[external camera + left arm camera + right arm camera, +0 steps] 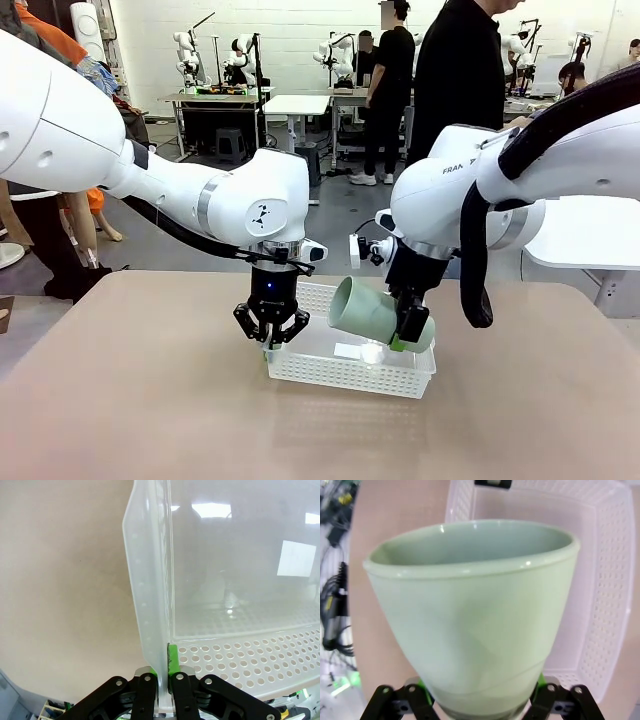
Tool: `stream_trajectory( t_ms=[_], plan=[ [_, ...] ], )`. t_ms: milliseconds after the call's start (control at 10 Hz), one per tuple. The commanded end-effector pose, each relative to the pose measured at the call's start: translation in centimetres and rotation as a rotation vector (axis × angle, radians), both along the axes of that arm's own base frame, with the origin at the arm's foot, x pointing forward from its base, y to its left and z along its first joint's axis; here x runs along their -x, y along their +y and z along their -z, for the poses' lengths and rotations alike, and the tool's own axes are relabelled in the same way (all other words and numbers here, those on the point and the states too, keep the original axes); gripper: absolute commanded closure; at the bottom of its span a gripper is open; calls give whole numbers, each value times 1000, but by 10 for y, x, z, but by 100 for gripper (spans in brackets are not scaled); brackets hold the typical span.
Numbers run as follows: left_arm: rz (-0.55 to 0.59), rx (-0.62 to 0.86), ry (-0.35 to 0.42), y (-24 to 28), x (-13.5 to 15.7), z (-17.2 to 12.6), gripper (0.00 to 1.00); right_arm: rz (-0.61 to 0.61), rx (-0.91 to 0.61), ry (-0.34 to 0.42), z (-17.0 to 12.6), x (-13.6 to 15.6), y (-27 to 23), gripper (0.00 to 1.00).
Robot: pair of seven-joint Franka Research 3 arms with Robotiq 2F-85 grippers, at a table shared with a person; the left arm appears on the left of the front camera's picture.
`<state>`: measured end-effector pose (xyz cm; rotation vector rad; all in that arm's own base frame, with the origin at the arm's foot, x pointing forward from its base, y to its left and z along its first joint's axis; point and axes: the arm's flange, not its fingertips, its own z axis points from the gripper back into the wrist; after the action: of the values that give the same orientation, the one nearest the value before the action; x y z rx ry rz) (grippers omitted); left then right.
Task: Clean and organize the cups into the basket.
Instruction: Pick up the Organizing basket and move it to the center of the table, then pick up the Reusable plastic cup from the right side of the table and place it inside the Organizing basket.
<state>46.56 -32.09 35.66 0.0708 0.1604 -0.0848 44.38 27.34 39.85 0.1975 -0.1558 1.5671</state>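
Mint cup (372, 310) over basket (335, 378) on table (140, 400)

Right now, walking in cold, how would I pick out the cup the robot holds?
Find the tan table and the white perforated basket on it. Just above the basket, the right gripper clamps a pale mint green cup, tipped sideways. Unlike the holed white basket, it's smooth and green.

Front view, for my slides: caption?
Left gripper pinches white perforated plastic basket's rim; right gripper holds pale mint-green tumbler above it.
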Motion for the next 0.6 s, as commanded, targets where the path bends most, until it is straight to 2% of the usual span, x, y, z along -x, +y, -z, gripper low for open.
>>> stream_trajectory(
  t_ms=[0, 500],
  plan=[
    [3, -7, 6, 4, 0, 3, 100, 15, -79, 3, 10, 0, -6, 19],
    [3, -7, 6, 4, 0, 3, 100, 33, -108, 58, 38, -4, -13, 19]
  ],
)
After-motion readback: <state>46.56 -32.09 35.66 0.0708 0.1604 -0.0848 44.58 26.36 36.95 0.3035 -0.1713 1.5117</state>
